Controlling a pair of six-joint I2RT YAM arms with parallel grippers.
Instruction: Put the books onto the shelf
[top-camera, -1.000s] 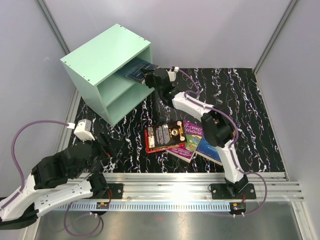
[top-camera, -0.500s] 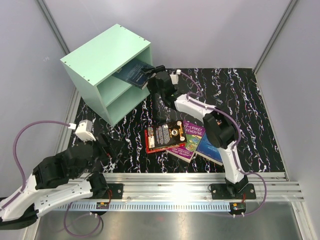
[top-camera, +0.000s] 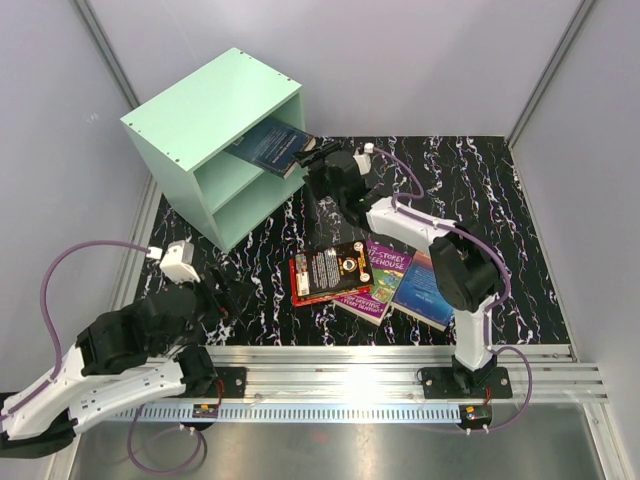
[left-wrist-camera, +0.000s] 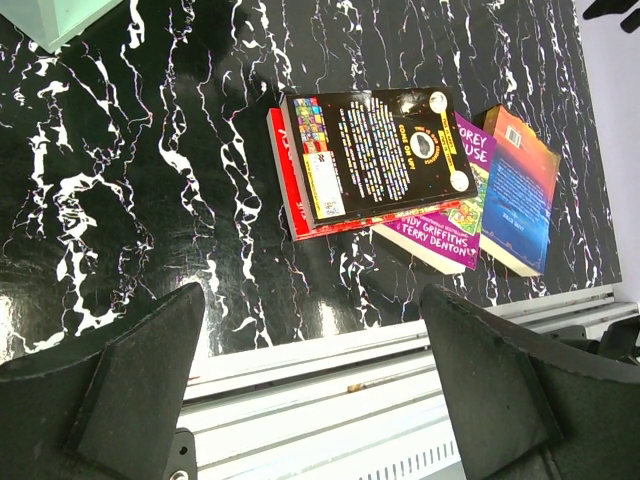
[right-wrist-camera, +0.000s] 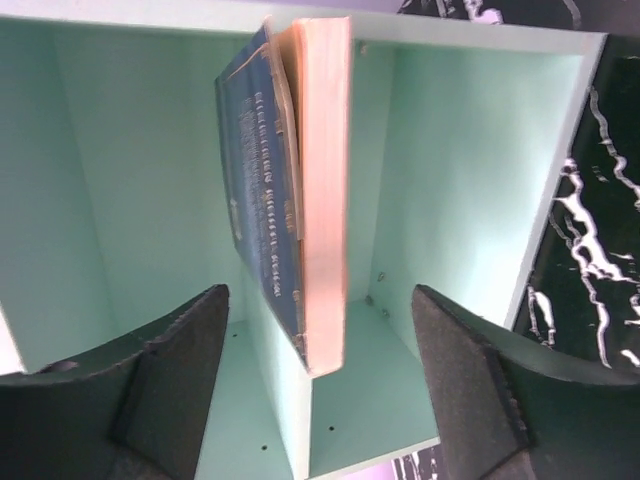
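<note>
One table (top-camera: 490, 190) with a black, white-veined top carried everything. On its far left corner stood the one shelf (top-camera: 200, 110), a mint-green box turned at an angle, with two open compartments, one above the other.

Two arms rose from the rail at the near edge. The right arm reached across the table to the shelf front. The left arm stayed low over the near left corner.

There were five books, one in the shelf and four on the table. The dark navy book (top-camera: 268, 147) sat in the upper compartment, tilted, its near end sticking out past the open front. In the right wrist view its pale page edge (right-wrist-camera: 325, 190) faced the camera, with the mint-green walls (right-wrist-camera: 460, 150) behind it.

The other four lay in one overlapping pile near the middle of the table. A black book (top-camera: 330, 270) was on top, with a red book under it. The purple-and-green book (top-camera: 385, 265) lay partly under it. The blue book (top-camera: 425, 290) lay at the right, its left side tucked under the purple one.

There were two pincers. The right gripper (top-camera: 312, 152) was just in front of the navy book's protruding end. Its fingers (right-wrist-camera: 170, 370) were spread wide to either side of the book, clear of it, and gripped nothing. The left gripper (top-camera: 222, 290) hung over bare tabletop left of the pile. Its fingers (left-wrist-camera: 130, 370) were also spread wide, with nothing between them.
</note>
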